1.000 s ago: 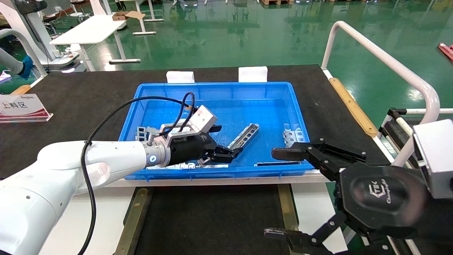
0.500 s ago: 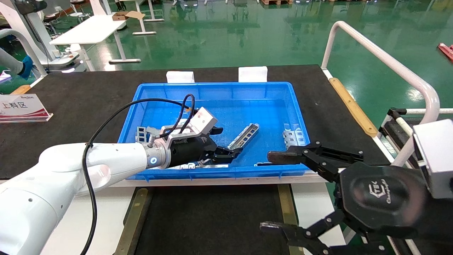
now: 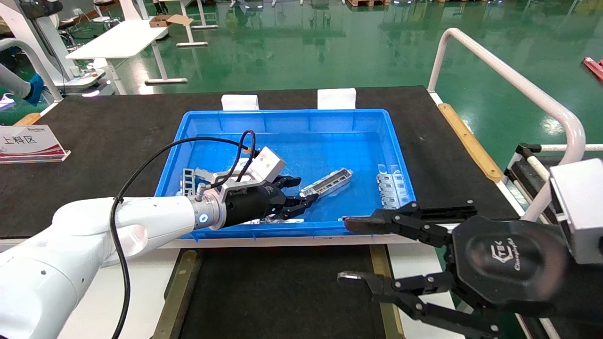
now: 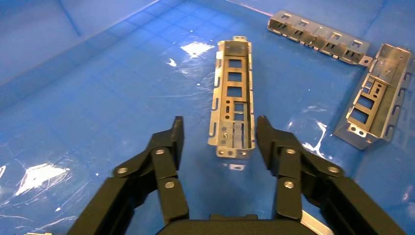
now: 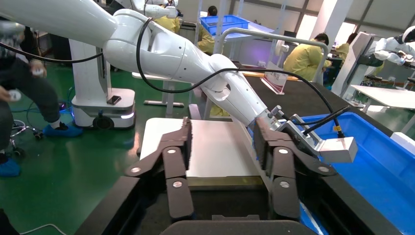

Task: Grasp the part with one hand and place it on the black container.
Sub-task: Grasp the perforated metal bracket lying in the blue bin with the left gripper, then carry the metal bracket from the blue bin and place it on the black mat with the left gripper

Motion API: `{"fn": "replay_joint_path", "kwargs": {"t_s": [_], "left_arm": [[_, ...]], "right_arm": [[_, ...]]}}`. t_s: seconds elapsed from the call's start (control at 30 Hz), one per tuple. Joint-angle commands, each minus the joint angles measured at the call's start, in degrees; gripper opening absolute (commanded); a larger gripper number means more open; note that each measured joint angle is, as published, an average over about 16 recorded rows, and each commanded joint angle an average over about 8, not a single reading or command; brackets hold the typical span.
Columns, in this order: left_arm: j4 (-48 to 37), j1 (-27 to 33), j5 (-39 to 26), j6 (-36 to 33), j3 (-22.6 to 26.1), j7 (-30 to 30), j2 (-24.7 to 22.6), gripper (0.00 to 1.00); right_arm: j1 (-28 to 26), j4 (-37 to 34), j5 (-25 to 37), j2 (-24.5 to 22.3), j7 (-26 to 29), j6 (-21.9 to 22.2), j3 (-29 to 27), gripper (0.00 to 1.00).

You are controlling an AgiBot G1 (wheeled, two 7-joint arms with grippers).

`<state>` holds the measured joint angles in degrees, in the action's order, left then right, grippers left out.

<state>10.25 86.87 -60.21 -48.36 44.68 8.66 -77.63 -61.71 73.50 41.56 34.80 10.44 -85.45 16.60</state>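
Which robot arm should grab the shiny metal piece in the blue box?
The left. Its gripper sits inside the blue bin, jaws open on either side of the part. The right gripper hangs outside the bin.

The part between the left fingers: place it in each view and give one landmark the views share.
Head view: the part lies slanted on the floor of the blue bin, just ahead of the left gripper.
Left wrist view: part at centre, its near end between the open fingers, touching the right one.
Right wrist view: not in it.
Shared landmark: blue bin.
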Motion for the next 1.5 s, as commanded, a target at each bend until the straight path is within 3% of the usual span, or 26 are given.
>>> {"fn": "replay_joint_path", "kwargs": {"t_s": [0.03, 0.73, 1.5], "left_arm": [[-0.1, -0.1, 0.4, 0.1, 0.1, 0.0, 0.0, 0.00], [0.1, 0.6, 3.6, 0.0, 1.3, 0.7, 0.1, 0.00], [-3.2, 8.1, 7.2, -8.1, 0.9, 6.5, 0.9, 0.00]], "right_arm": [[0.0, 0.0, 0.0, 0.0, 0.0, 0.0, 0.0, 0.00], [0.0, 0.0, -0.1, 0.0, 0.0, 0.0, 0.1, 0.00], [0.0, 0.0, -0.1, -0.1, -0.1, 0.1, 0.2, 0.00]]}}
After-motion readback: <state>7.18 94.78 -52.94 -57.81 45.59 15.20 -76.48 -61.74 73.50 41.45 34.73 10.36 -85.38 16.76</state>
